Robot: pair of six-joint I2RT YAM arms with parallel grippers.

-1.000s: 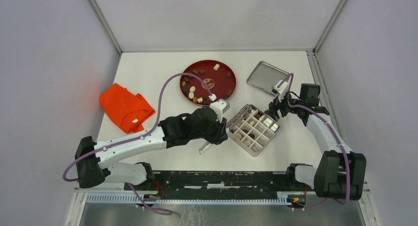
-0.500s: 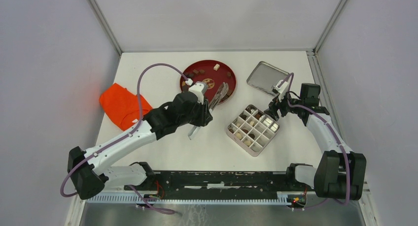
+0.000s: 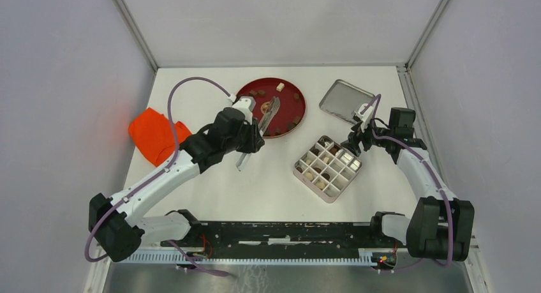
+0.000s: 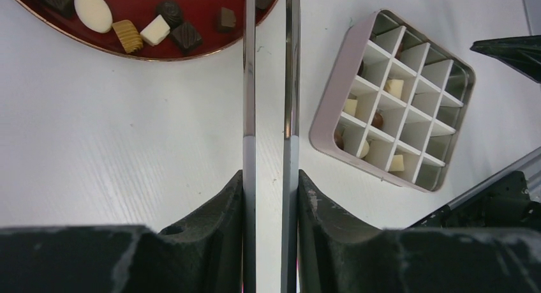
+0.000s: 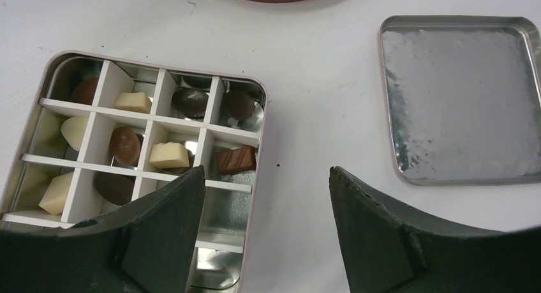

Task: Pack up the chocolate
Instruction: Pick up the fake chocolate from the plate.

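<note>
Loose chocolate (image 4: 155,30) sits on the red plate (image 4: 127,2), far centre of the table (image 3: 268,191). More is already in the divider box (image 4: 336,89), at 4 o'clock from the plate in the top view. About 10 of its 16 cells look filled; the near row is partly hidden behind a finger.

Key relation: in the top view the plate pieces lie at 1 o'clock from the left gripper (image 4: 270,178). The tweezers (image 4: 249,82) it carries run along that same line, handle end at 7, tips at 1, tips over the plate. In the left wrist view the nearest cluster sits at 10-11 o'clock off the blades, so I'd guess the tips need a small sideways shift before dropping. The left arm is clearly nearer; the right is well apart from the plate.

Left gripper: clamped on the tweezer handles, 2 blades parallel with a narrow gap. The tips run off the top of the wrist frame, so can't tell if a piece is between them.

Left arm pose: stretched forward and right, wrist over the plate's 7 o'clock edge.

Right gripper (image 5: 266,178): jaws wide, empty, hovering above the box edge nearest the lid (image 5: 462,98). The lid lies open side up at 1 o'clock from the box. Orange cloth (image 3: 163,138) is at 9 o'clock of the plate, out of play.
</note>
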